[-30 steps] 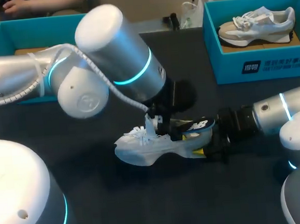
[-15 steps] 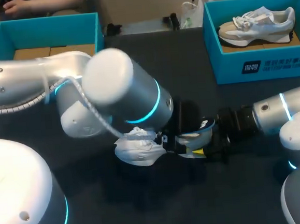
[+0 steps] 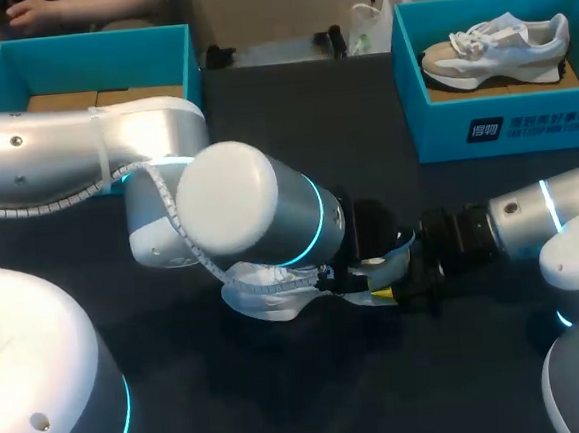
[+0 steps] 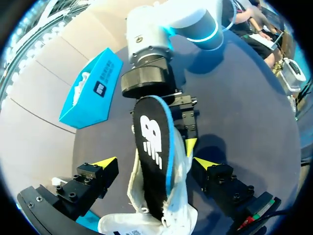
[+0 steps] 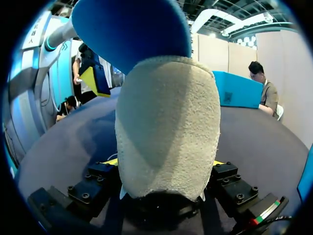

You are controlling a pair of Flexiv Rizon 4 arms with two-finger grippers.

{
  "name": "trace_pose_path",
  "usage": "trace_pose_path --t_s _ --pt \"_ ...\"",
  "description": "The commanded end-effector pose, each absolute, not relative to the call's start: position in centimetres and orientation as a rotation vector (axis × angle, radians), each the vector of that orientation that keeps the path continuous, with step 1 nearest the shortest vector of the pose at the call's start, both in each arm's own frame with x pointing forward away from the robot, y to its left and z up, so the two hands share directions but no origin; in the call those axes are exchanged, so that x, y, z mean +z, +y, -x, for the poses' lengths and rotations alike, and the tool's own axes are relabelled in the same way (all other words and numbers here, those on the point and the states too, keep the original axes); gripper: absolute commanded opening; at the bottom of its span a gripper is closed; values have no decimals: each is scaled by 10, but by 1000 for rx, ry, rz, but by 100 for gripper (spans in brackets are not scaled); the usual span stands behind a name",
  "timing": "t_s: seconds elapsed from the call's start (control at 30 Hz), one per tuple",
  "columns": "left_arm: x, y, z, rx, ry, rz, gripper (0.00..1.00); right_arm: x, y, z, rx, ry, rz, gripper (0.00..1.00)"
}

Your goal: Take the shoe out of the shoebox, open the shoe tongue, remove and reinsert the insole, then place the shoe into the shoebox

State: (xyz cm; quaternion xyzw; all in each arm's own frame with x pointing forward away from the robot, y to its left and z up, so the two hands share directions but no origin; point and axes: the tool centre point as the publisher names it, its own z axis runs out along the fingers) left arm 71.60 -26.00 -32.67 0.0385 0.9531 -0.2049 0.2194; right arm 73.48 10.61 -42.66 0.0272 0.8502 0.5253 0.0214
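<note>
Seemingly, white-logo insole (image 4: pixel 153 147) in shoe (image 4: pixel 180 169).

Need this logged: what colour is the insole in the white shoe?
The long flat insole is black, with a white logo and blue edge; left wrist view.

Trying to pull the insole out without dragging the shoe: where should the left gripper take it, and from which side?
Probably take the insole by its raised heel half: it stands clear of the white shoe, while its front is tucked inside. Come from the tongue side, where the open left gripper straddles it; the right gripper holds the shoe's heel behind.
</note>
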Motion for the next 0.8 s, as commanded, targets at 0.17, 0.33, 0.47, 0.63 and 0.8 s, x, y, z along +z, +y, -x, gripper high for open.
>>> trace_pose_path --t_s 0.17,0.33,0.47,0.63,0.8 --pt "-329 -266 -719 -561 2552 -76 82 -432 107 -738 1624 2636 -86 0" --pt "-328 -268 -720 -567 2523 -89 74 -432 107 -738 1624 2636 -86 0" --pt "-329 -270 -721 -560 2506 -97 65 -432 107 -738 1624 2636 -86 0" --pt "-334 -271 -725 -553 2508 -104 67 -432 107 -738 1624 2636 -86 0" --pt "-340 -270 -723 -558 2486 -127 55 -432 107 -738 1624 2636 -86 0"
